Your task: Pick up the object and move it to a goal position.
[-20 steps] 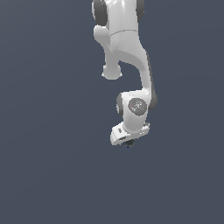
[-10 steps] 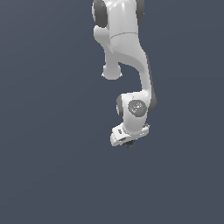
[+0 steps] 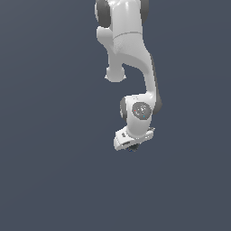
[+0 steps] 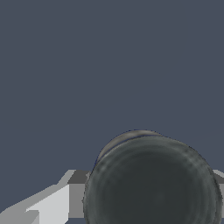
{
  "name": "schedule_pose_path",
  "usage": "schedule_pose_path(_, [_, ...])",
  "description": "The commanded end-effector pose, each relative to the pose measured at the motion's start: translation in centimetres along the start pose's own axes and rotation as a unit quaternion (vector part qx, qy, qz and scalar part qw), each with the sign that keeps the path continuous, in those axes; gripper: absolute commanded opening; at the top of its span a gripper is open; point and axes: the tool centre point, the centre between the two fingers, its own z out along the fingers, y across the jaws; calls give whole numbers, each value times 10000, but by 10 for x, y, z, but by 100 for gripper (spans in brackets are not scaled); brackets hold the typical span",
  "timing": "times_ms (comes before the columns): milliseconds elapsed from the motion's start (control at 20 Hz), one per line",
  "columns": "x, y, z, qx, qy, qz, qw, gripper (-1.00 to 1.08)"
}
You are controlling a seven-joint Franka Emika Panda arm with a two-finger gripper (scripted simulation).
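The light is soft and even, with no dark shadows. The white arm (image 3: 131,54) looks bright. The close-up can (image 4: 153,183) looks dim and blurry.

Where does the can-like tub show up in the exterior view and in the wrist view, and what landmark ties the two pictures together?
Exterior view: the tub is only a small dark sliver under the white tool, near the picture's middle, mostly hidden.
Wrist view: the tub fills the lower part of the picture as a large dark round top with a grey rim.
Shared landmark: the tool, whose fingers flank the tub in the wrist view.
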Motion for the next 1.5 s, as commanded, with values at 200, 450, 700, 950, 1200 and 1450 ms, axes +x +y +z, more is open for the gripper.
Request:
schedule_pose_path(200, [-2, 2, -25, -2, 9, 1, 10000, -100])
schedule_pose_path(450, [-7, 5, -61, -2, 9, 1, 10000, -100])
schedule_pose_path(700, [-13, 10, -112, -5, 9, -2, 10000, -100])
schedule_pose_path(950, [-20, 15, -174, -5, 9, -2, 10000, -100])
schedule_pose_path(1200, [-27, 20, -236, -2, 10, -4, 10000, -100])
schedule_pose_path(1450, [-33, 25, -296, 1, 11, -6, 10000, -100])
